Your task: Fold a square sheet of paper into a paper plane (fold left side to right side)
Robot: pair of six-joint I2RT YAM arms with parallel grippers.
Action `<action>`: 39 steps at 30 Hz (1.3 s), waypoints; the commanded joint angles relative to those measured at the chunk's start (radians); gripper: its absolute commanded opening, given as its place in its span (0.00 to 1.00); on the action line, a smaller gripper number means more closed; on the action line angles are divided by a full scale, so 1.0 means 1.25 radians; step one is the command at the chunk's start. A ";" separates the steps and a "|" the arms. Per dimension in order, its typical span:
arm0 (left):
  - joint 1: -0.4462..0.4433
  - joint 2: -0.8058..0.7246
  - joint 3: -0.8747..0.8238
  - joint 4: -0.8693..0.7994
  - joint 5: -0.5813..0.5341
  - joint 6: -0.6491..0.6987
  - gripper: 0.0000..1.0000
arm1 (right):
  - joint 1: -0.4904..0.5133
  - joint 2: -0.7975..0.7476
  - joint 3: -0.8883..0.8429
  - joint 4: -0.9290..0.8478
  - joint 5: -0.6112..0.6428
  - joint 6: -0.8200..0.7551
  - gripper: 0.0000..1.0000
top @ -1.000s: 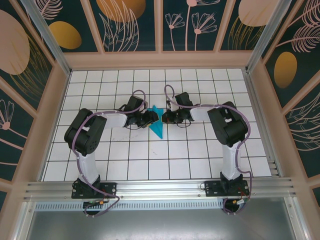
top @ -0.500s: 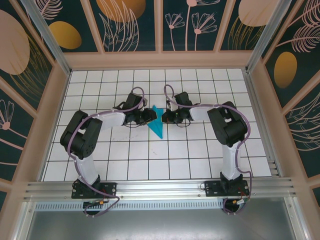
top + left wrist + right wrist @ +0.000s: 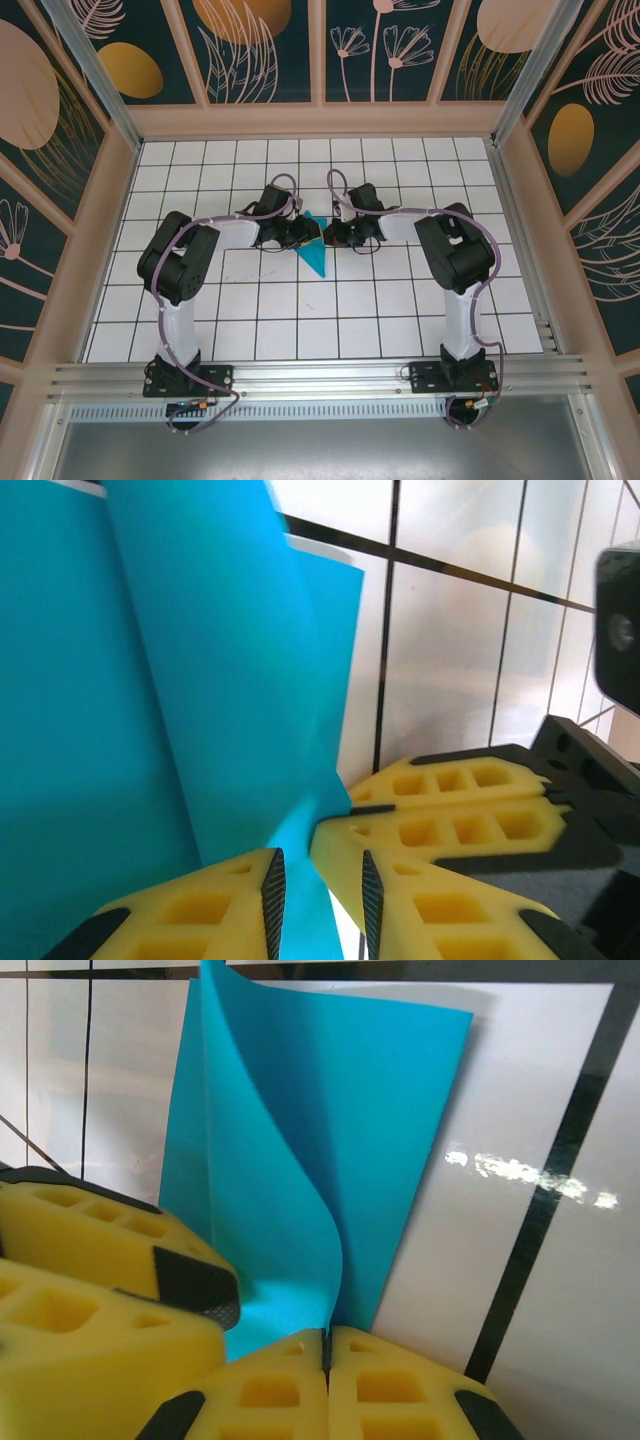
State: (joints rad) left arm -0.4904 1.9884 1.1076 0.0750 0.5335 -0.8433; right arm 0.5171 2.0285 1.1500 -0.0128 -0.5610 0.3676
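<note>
"What moved?"
"My left elbow had swung inward, nudging my left tool (image 3: 303,232) along the paper (image 3: 317,250)."
"Your grip?"
"My right tool (image 3: 325,1345) pinched its edge. Paper ran between my left fingers (image 3: 200,915), but I couldn't tell if they gripped."
"The paper?"
"Teal, folded narrow, one flap curling up, lying mid-surface (image 3: 380,300) between both tools."

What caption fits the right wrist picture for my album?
Right tool pinching blue paper, one flap curling up, on a white tiled table.
</note>
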 commanded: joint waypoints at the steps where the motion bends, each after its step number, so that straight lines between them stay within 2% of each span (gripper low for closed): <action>1: -0.001 0.024 0.016 0.002 -0.020 -0.004 0.30 | 0.017 0.052 -0.007 -0.072 0.057 -0.020 0.07; 9: -0.002 0.043 -0.008 -0.036 -0.072 0.006 0.29 | 0.017 0.040 0.002 -0.057 0.045 -0.020 0.08; 18: -0.002 0.050 -0.066 -0.016 -0.102 -0.013 0.27 | -0.015 -0.065 -0.002 -0.024 0.020 0.000 0.30; 23: -0.002 0.050 -0.068 -0.013 -0.102 -0.015 0.27 | -0.030 -0.164 -0.051 -0.032 0.019 0.003 0.37; 25: -0.002 0.048 -0.066 -0.013 -0.102 -0.014 0.27 | -0.027 -0.195 -0.079 -0.024 -0.008 0.009 0.37; 30: -0.002 0.048 -0.065 -0.012 -0.102 -0.014 0.26 | 0.018 -0.227 -0.149 0.045 -0.094 0.063 0.28; 34: -0.002 0.047 -0.066 -0.013 -0.102 -0.013 0.26 | 0.066 -0.199 -0.150 0.071 -0.107 0.079 0.25; 39: -0.001 0.046 -0.065 -0.015 -0.101 -0.011 0.26 | 0.084 -0.149 -0.124 0.067 -0.114 0.073 0.24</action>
State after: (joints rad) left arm -0.4866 1.9961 1.0676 0.1276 0.4919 -0.8658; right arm 0.6216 1.8065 0.9733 0.0467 -0.6743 0.4519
